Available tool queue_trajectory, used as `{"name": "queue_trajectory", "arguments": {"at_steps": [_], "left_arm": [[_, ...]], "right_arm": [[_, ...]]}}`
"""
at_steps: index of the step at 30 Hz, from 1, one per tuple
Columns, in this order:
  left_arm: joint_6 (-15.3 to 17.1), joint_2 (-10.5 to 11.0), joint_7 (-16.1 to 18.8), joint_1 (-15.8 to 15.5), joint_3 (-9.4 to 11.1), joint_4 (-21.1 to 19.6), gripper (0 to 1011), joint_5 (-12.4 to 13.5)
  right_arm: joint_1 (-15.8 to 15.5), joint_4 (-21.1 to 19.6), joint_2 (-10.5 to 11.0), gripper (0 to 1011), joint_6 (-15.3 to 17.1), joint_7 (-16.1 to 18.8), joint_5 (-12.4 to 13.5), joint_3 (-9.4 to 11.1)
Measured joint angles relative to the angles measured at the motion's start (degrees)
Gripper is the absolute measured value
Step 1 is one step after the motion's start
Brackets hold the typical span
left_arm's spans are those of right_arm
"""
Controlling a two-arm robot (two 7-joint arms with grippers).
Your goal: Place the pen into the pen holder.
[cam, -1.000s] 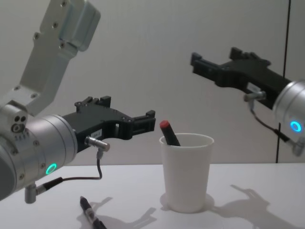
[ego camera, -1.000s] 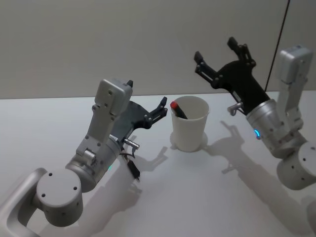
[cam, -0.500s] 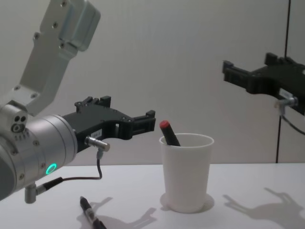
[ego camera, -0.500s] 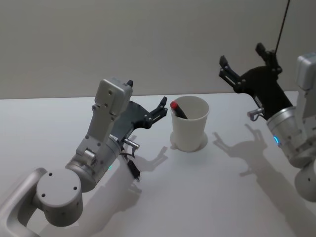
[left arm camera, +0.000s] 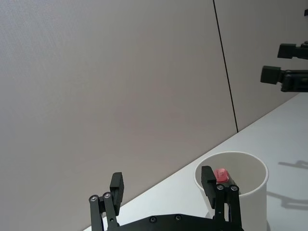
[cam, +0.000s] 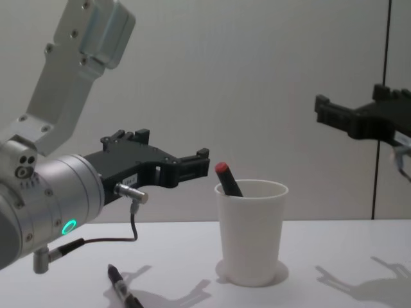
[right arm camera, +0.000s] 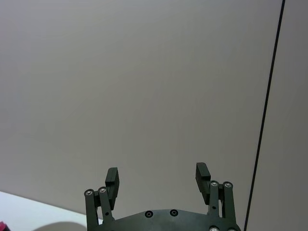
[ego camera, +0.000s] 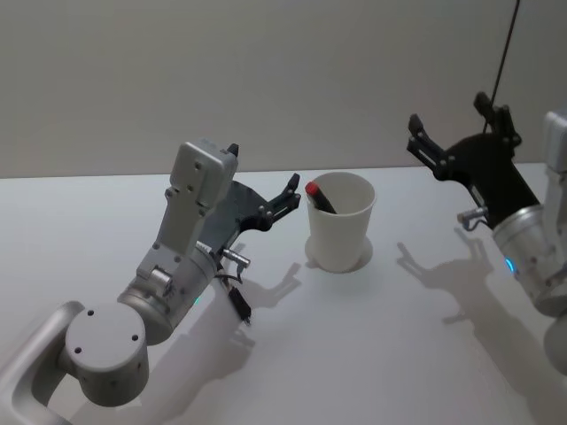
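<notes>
Placement is judged done: the red-capped dark pen (ego camera: 317,195) is seen leaning inside the plain white paper cup (ego camera: 339,235). The fingers of the left gripper (left arm camera: 161,178), just beside it, and of the right gripper (ego camera: 448,113), well apart, are spread wide and empty.

White pen holder (ego camera: 340,241) (red-capped pen (ego camera: 317,195))

A white table (ego camera: 372,354) carries the pen holder (ego camera: 340,232) at frame centre; a black pen (cam: 121,287) lies toward the lower left.

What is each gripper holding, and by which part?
Nothing: left gripper and right gripper are open and empty; the pen leans in the pen holder.
</notes>
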Motion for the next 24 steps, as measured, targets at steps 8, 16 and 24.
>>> {"name": "queue_trajectory", "arguments": {"at_steps": [8,16,24], "left_arm": [[0.0,0.0,0.01,0.0,0.0,0.0,1001,0.0],[0.0,0.0,0.01,0.0,0.0,0.0,1001,0.0],[0.0,0.0,0.01,0.0,0.0,0.0,1001,0.0]], "right_arm": [[-3.82,-4.0,2.97,1001,3.83,-0.66,3.19,-0.05],[-8.23,-8.63,6.36,1001,8.22,-1.49,6.82,-0.1],[-11.39,-12.02,8.83,1001,11.44,-2.07,9.48,-0.16]]}}
